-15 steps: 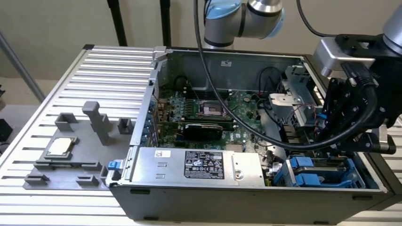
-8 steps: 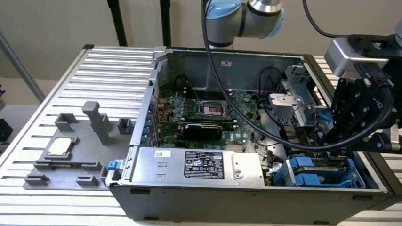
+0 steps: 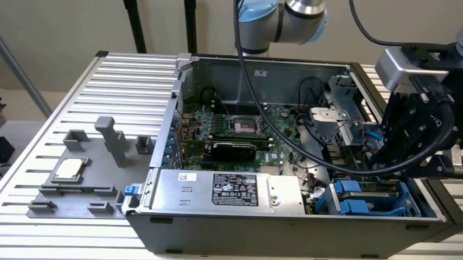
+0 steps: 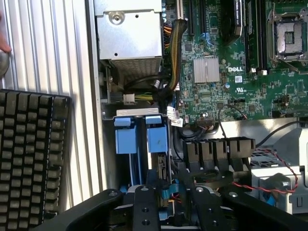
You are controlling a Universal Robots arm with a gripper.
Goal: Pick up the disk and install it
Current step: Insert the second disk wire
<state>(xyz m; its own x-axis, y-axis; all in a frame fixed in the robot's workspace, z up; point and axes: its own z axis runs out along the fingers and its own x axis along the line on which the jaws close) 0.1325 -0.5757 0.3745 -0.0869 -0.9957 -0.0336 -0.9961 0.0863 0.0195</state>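
Observation:
My gripper (image 3: 374,160) hangs at the exterior view's right, low inside the open computer case (image 3: 289,238), over the drive bay. In the wrist view the gripper (image 4: 173,208) shows its two black fingers (image 4: 144,207) standing apart. Between them sits the disk (image 4: 166,192), seen edge-on with a blue rail showing, upright in the bay. It lies just behind two blue carrier tabs (image 4: 156,134). I see a small gap on each side of it, so the gripper is open. Most of the disk is hidden by the fingers and the bay.
A silver box with a black label (image 3: 239,192) lies along the case's front wall, beside the blue bay (image 3: 358,197). The motherboard (image 3: 242,125), black cables and a drive cage (image 3: 340,116) crowd the case. A grey fixture holding a small square chip (image 3: 69,169) lies outside. A black keyboard (image 4: 29,159) sits beside the case.

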